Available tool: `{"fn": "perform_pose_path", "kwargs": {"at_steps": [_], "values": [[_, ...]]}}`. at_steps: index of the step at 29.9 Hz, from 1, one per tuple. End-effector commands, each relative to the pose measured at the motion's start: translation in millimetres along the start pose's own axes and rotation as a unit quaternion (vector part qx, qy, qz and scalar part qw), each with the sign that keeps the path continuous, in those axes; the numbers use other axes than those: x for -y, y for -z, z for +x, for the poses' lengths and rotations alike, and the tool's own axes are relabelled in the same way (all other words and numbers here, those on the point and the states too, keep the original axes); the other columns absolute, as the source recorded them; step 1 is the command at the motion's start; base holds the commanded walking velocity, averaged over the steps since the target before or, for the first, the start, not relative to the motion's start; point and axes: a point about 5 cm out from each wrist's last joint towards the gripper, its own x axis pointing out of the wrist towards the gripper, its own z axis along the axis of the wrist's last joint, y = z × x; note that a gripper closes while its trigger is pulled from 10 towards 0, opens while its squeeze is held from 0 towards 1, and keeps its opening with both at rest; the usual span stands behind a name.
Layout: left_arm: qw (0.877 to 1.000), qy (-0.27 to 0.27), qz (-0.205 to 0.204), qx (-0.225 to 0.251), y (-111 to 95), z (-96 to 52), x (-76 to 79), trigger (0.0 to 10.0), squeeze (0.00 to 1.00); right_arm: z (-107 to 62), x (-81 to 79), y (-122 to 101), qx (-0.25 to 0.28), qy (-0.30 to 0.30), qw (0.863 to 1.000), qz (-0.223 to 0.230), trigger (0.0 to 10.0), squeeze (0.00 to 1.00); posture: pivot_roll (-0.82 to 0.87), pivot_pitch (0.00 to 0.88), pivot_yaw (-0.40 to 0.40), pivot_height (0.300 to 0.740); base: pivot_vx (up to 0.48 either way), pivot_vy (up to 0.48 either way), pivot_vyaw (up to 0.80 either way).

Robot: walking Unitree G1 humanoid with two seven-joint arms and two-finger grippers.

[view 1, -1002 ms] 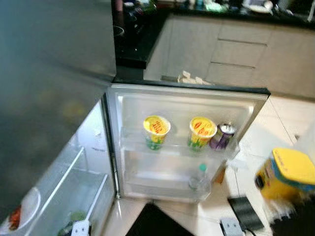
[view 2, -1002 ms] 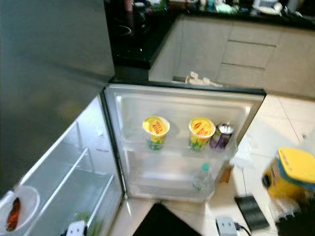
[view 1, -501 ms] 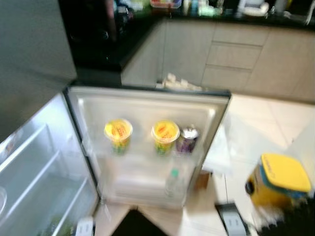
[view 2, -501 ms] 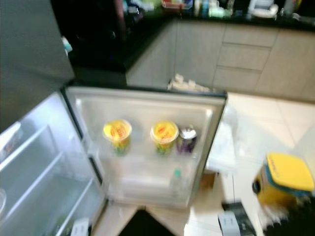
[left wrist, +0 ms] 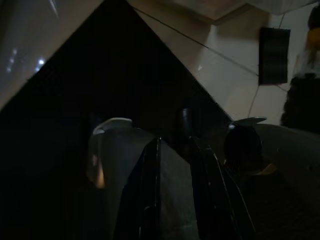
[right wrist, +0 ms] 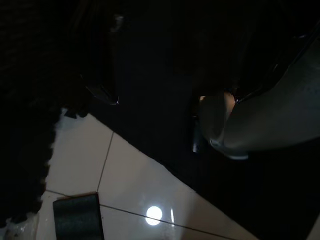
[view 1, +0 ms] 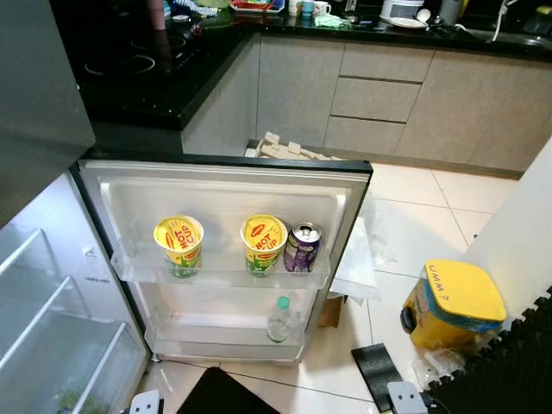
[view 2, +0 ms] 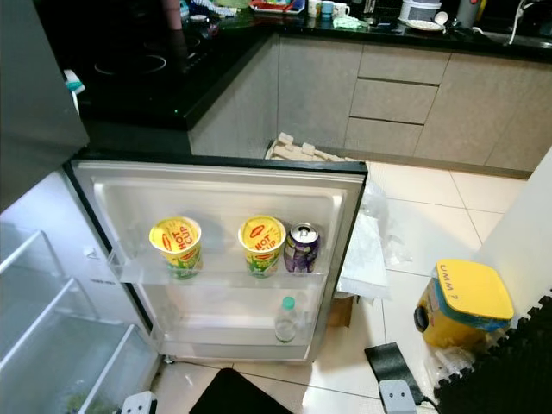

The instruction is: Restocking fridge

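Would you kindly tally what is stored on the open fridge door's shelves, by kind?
Noodle cups: 2, left cup and right cup
Purple can: 1
Clear bottle, lower shelf: 1
Total: 4

Left gripper (left wrist: 175, 170) is moving, pointing down, black fingers close together. Right arm is moving in shade; its fingers indistinct.

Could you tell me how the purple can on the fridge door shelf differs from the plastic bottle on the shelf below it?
The purple can is opaque with a silver top; the plastic bottle is clear with a green cap. The can stands on the upper door shelf beside a noodle cup; the bottle stands alone below. Both are upright.
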Motion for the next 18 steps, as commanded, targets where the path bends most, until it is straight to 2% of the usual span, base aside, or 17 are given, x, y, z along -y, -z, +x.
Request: {"fn": "perform_pose_path", "kwargs": {"at_steps": [1, 5, 9, 16, 18], "values": [[1.0, 0.005, -0.003, -0.01, 5.0, -0.1, 2.2, 10.0, 0.0, -1.3, 7.7, -2.3, 0.001, 0.01, 1.0, -0.003, 10.0, 0.0, -0.04, 0.0, -0.033, 0.74, 0.0, -0.48, 0.0], [1.0, 0.005, -0.004, -0.01, 4.7, 0.1, 2.3, 10.0, 0.0, -1.2, 7.4, -2.6, 0.002, 0.009, 1.0, -0.003, 10.0, 0.0, -0.05, 0.0, -0.03, 0.74, 0.0, -0.48, 0.0], [1.0, -0.007, 0.0, -0.009, 3.5, 0.2, 0.8, 10.0, 0.0, -1.7, 8.1, -0.5, -0.002, 0.008, 1.0, -0.013, 10.0, 0.0, -0.05, 0.0, -0.03, 0.74, 0.0, 0.0, 0.0], [1.0, -0.012, -0.005, -0.01, 3.5, -0.3, -0.9, 10.0, 0.0, -1.9, 6.8, -4.9, 0.014, -0.024, 1.0, 0.002, 10.0, 0.0, -0.05, 0.0, -0.031, 0.74, 0.0, 0.0, 0.0], [1.0, -0.011, -0.006, -0.009, 2.9, -0.1, -0.6, 10.0, 0.0, -2.2, 5.8, -5.3, 0.017, -0.043, 0.999, 0.027, 10.0, 0.0, -0.05, 0.0, -0.031, 0.74, 0.0, 0.0, 0.51]]}}
